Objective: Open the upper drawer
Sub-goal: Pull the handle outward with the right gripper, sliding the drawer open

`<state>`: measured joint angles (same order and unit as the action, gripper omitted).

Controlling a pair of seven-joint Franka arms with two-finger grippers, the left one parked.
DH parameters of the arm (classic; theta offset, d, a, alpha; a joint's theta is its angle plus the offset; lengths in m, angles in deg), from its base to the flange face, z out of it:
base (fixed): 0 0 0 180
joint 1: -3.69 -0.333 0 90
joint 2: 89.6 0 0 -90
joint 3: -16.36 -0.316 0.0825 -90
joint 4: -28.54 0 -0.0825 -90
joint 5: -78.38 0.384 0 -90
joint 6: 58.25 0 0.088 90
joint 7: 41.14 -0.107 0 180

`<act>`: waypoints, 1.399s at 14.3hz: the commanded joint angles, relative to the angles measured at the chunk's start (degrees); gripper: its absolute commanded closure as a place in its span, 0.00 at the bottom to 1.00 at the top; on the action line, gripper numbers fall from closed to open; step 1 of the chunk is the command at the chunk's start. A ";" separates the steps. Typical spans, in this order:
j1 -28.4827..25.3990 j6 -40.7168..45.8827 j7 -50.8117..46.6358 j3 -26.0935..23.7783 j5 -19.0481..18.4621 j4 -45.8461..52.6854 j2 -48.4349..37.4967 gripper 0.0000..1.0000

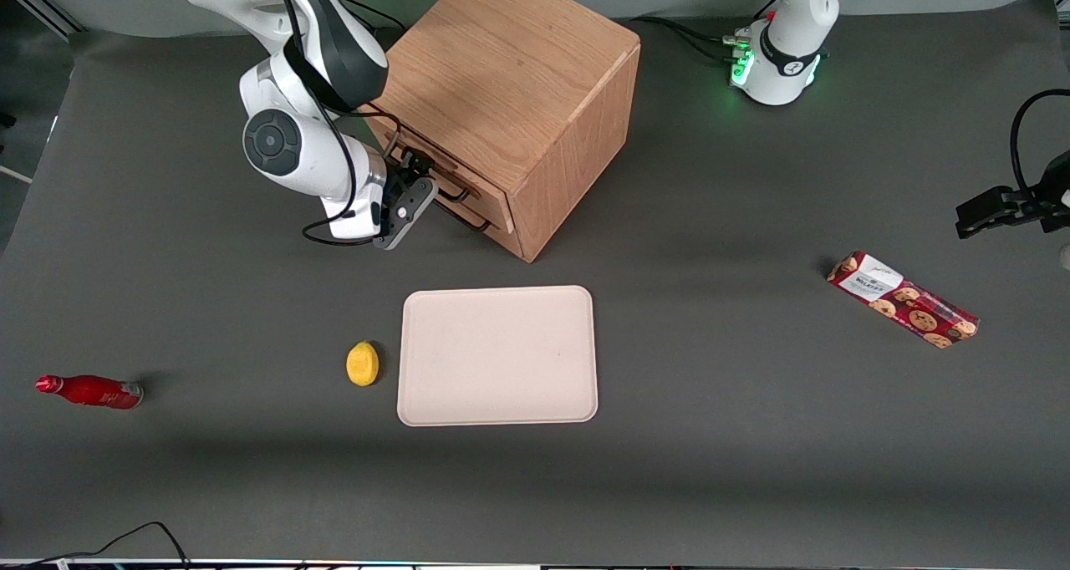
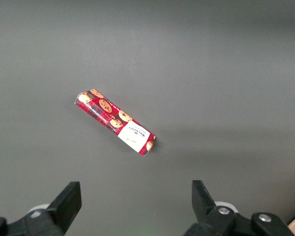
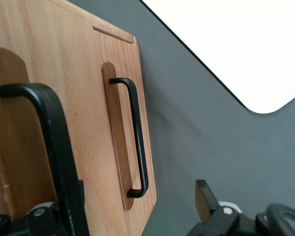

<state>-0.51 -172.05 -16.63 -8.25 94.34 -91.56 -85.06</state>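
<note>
A flat pale tray [image 1: 498,355] lies on the dark grey surface [image 1: 710,470]. A small yellow lemon [image 1: 363,363] sits just beside it. A red bottle [image 1: 90,391] lies on its side toward the working arm's end. A red cookie pack [image 1: 902,299] lies toward the parked arm's end

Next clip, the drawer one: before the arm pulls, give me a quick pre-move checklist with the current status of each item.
1. Gripper is at the front of the cabinet, at the height of the upper drawer: ok.
2. Upper handle sits between the open fingers, the lower handle lies outside them: ok.
3. Fingers closed on the handle: not ok, one finger stands well away from the bar.
4. Upper drawer not yet pulled out: ok, it looks flush.
5. Pull path in front of the drawer free: ok, the tray and lemon lie nearer the front camera.
</note>
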 commanded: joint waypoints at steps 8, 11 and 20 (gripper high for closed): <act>0.69 -2.22 1.94 0.70 0.83 -1.27 -1.02 0.00; 0.78 -2.84 1.94 1.05 0.04 -0.83 -0.14 0.00; 0.78 -3.54 5.19 6.32 -2.95 1.53 2.05 0.00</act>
<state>0.16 -175.38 -13.65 -3.25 92.64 -91.24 -84.36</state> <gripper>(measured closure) 0.000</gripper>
